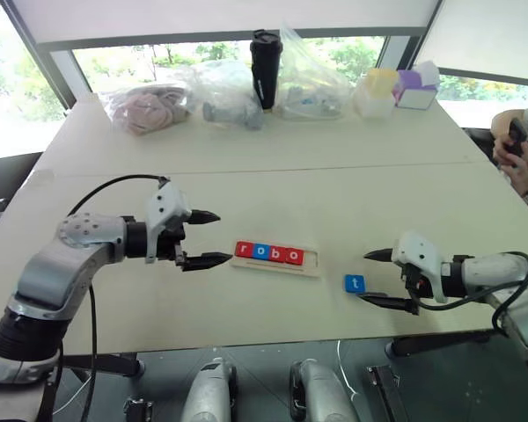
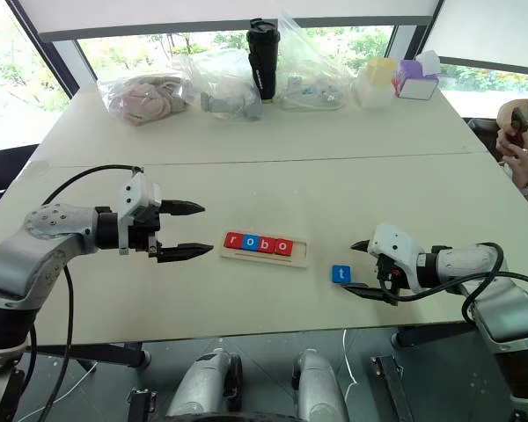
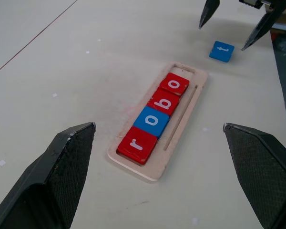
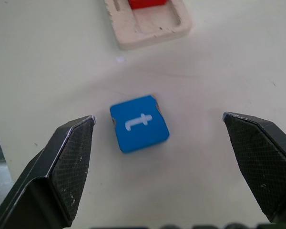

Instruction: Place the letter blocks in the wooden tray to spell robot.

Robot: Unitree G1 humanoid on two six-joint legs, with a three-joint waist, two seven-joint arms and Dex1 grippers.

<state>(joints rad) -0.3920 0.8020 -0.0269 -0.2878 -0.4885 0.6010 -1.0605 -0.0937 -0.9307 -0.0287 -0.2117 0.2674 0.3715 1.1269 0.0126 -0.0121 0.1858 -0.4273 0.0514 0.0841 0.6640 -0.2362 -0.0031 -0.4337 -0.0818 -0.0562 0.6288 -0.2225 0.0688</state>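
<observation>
From the left eye view, a long pale wooden tray (image 1: 277,260) lies on the big cream table (image 1: 273,167). Four small flat square letter blocks sit in it in a row. They go red r (image 1: 245,250), blue o (image 1: 261,252), red b (image 1: 277,254) and red o (image 1: 293,257). The slot at the tray's right end is bare. A fifth block, the blue square t block (image 1: 355,283), lies flat on the table near that end, apart from the tray. The left gripper (image 1: 213,237) hangs just left of the tray with its two black fingers wide apart and nothing in them. The right gripper (image 1: 373,277) is just right of the t block. Its fingers are spread wide too and hold nothing. At the far side of the table are clear plastic bags (image 1: 220,92), a tall black cup (image 1: 266,69), a yellow box (image 1: 377,90) and a purple box (image 1: 415,88). A person's hand (image 1: 517,149) shows at the right edge.

The right eye view shows the same things in the same places.

From the left wrist view, the tray lies between the two spread black fingers (image 3: 62,167), and neither one touches it. The blocks read r, o, b, o, going away from this gripper.

From the right wrist view, the t block lies between the two wide black fingers (image 4: 69,157). Table shows on both sides of it, so they do not touch it. The bare end of the tray is just past the block.
</observation>
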